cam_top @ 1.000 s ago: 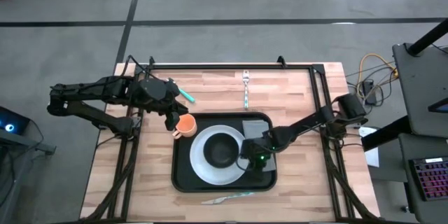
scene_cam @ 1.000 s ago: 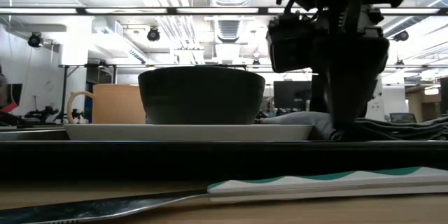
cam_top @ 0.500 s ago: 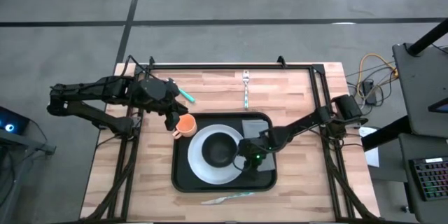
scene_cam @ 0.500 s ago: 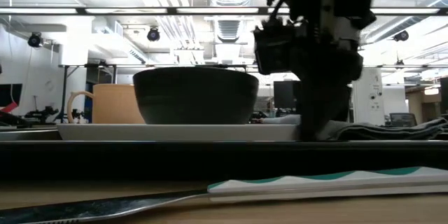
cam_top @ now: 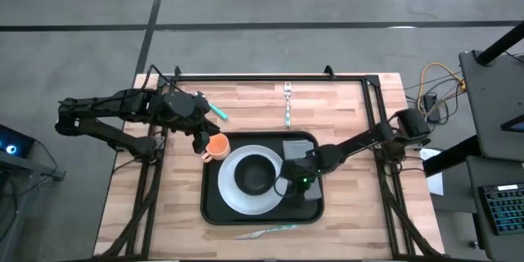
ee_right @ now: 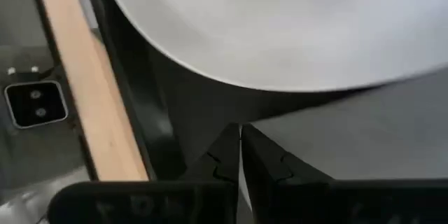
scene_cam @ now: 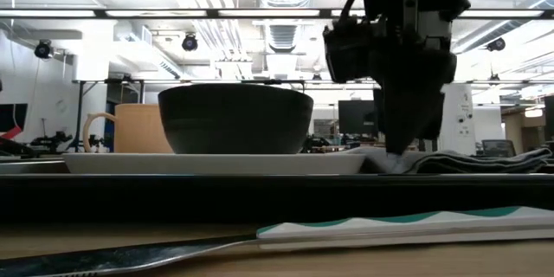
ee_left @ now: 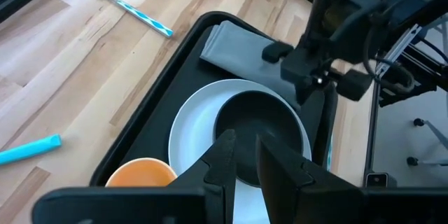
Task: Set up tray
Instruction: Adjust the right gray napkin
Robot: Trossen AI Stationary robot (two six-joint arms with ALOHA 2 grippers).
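The black tray (cam_top: pixel 214 206) lies mid-table. On it are a white plate (cam_top: pixel 233 196) carrying a black bowl (cam_top: pixel 254 176), an orange cup (cam_top: pixel 217 146) at the tray's far left corner, and a grey napkin (cam_top: pixel 300 147) on its right side. My right gripper (cam_top: pixel 288 185) is shut and points down into the tray between the plate's right rim and the napkin. My left gripper (cam_top: pixel 201 139) waits just left of the cup, slightly open, touching nothing. My right gripper comes from above with shut fingers. Its tips (ee_right: pixel 240 131) stand on the napkin's left edge (ee_right: pixel 294 122), right beside the plate's rim (ee_right: pixel 231 77). In the low view the napkin (scene_cam: pixel 381 157) bulges a little at the fingers. Whether they touch the plate, I cannot tell.
A fork (cam_top: pixel 288 102) lies on the wood beyond the tray's far edge. A teal-handled utensil (cam_top: pixel 217 112) lies near my left gripper. A knife with a teal and white handle (cam_top: pixel 266 231) lies along the table's near edge. A black frame borders the table.
My right gripper moved toward the table's left, then drew back slightly to the right. The plate with the bowl slid a little to the left across the tray. The napkin's left edge now bulges at the fingers.
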